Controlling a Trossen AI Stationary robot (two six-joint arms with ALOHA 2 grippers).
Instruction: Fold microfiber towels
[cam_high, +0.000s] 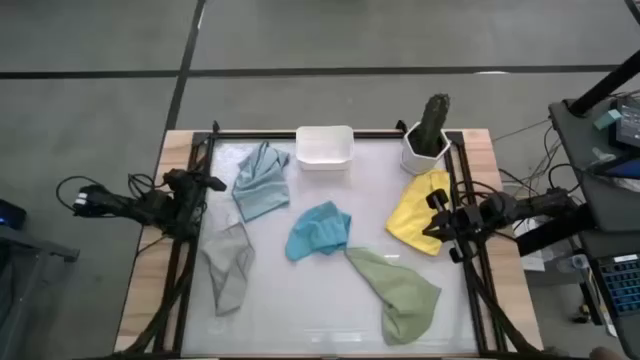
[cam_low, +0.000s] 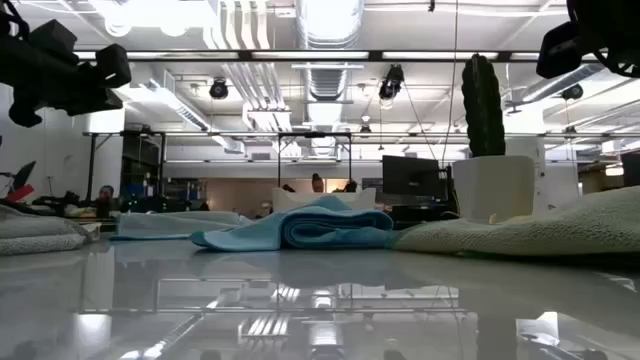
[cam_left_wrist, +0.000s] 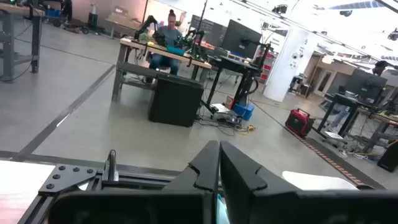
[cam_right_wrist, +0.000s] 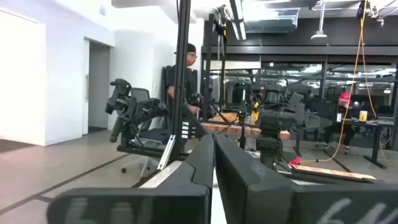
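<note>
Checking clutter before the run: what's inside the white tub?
From above, the white tub looks empty: only its bare white floor shows, no towel in it. In the low view the bright blue towel covers most of the tub, so nothing more shows there.

A grey floor (cam_high: 300, 40) with dark lines is seen around the table. Bright ceiling lights (cam_low: 330, 15), pipes and desks (cam_left_wrist: 165, 53) are seen beyond.
</note>
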